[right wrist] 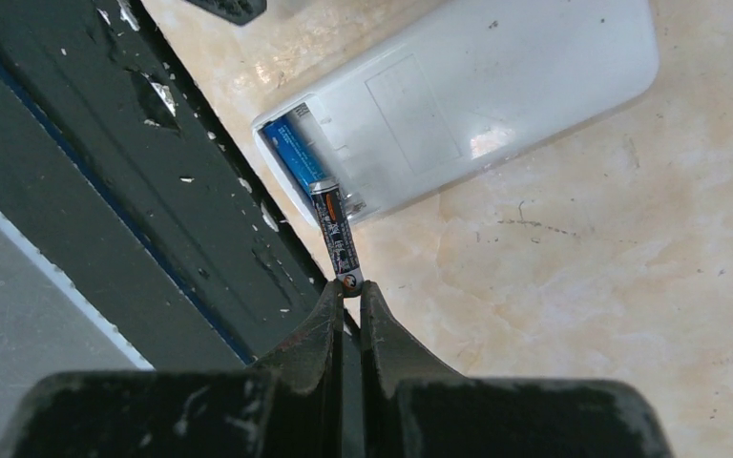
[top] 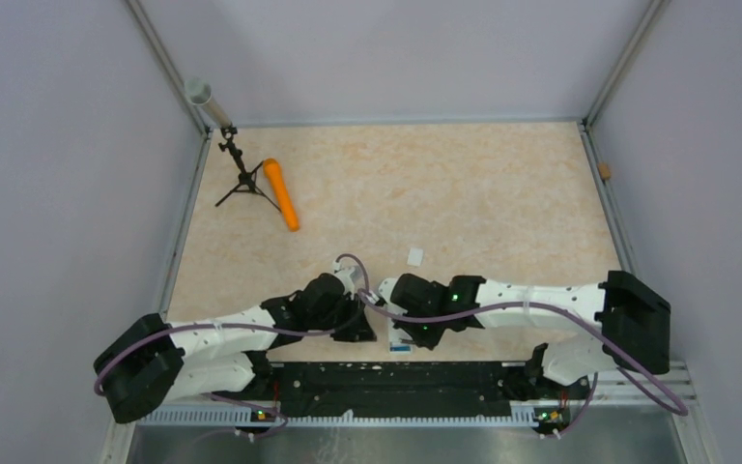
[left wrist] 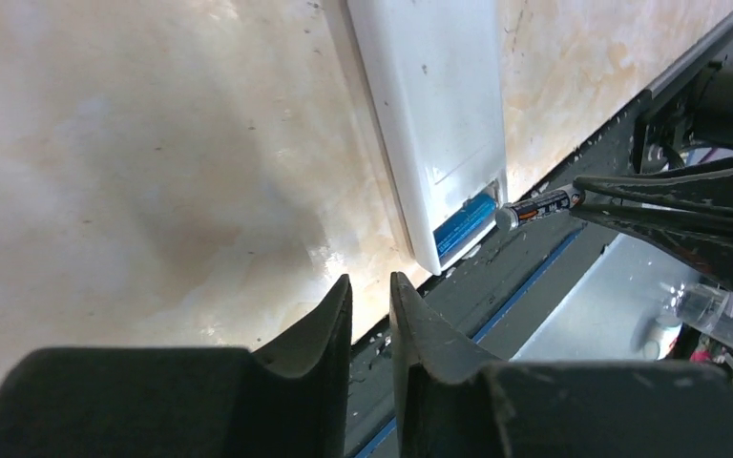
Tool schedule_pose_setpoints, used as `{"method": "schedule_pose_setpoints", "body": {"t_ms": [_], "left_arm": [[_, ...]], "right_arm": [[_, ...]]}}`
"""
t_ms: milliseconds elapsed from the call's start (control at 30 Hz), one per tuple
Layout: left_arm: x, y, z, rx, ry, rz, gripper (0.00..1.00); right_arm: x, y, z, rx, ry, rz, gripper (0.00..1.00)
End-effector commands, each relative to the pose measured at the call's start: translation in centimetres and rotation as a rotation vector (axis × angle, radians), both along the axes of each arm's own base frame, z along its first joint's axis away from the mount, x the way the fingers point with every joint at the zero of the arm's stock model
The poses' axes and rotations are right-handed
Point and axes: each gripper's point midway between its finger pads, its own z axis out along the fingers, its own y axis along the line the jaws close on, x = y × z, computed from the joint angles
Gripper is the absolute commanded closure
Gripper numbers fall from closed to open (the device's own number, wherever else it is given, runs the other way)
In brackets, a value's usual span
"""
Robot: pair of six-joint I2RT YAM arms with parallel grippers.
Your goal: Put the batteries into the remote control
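The remote control [right wrist: 477, 95] lies white back up at the table's near edge, its battery recess uncovered. A blue battery [right wrist: 296, 153] sits in the recess. My right gripper [right wrist: 347, 286] is shut on the tail end of the dark battery [right wrist: 335, 229], whose far end rests on the recess rim beside the blue one. In the left wrist view the remote control [left wrist: 429, 105], blue battery [left wrist: 465, 224] and dark battery [left wrist: 537, 207] show ahead of my left gripper [left wrist: 370, 286]. Its jaws stand slightly apart, empty, a short way from the remote's end.
A black rail [right wrist: 105, 191] runs along the near edge right beside the remote. A small white piece [top: 414, 256] lies on the table behind the arms. An orange cylinder [top: 281, 193], a small tripod [top: 242, 174] and a grey tube [top: 208, 101] are at the back left.
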Motion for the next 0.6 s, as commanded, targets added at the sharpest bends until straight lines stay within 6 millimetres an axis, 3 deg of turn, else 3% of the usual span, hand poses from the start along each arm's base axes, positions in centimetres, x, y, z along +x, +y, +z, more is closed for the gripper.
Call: {"method": "schedule_pose_setpoints", "body": {"t_ms": [0, 567], "left_arm": [[0.7, 1.6, -0.6, 0.04, -0.014, 0.066, 0.77], [1.2, 2.8, -0.8, -0.005, -0.001, 0.122, 0.74]], "right_arm": [[0.1, 1.8, 1.0, 0.029, -0.009, 0.049, 1.0], [0.0, 2.1, -0.2, -0.051, -0.002, 0.106, 1.0]]}}
